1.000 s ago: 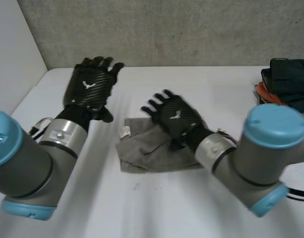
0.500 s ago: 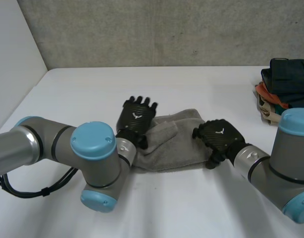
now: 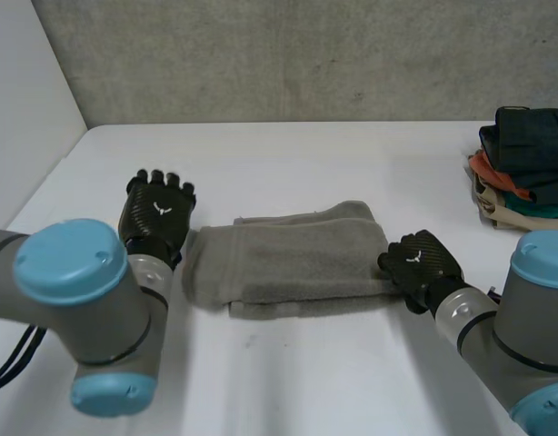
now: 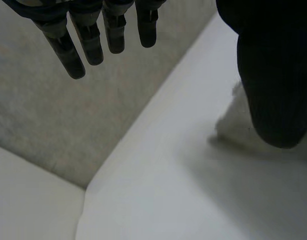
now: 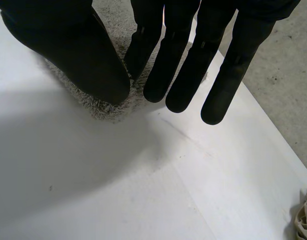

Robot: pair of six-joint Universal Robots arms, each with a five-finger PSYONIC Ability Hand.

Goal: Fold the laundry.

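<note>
A grey towel lies folded in a long band across the middle of the white table. My left hand is moving above the table just off the towel's left end, open with straight fingers; its thumb hangs next to the fuzzy towel edge. My right hand is at the towel's right end. In the right wrist view its thumb and fingers close together on the towel's edge, pinching it against the table.
A pile of dark, orange and beige clothes sits at the table's back right; a bit of it shows beyond my right hand. A grey wall runs behind the table, with a white panel on the left.
The towel went from a crumpled heap to a flat folded band. My left hand came onto it and then drew off to its left end. My right hand slid to the right end and closed.
</note>
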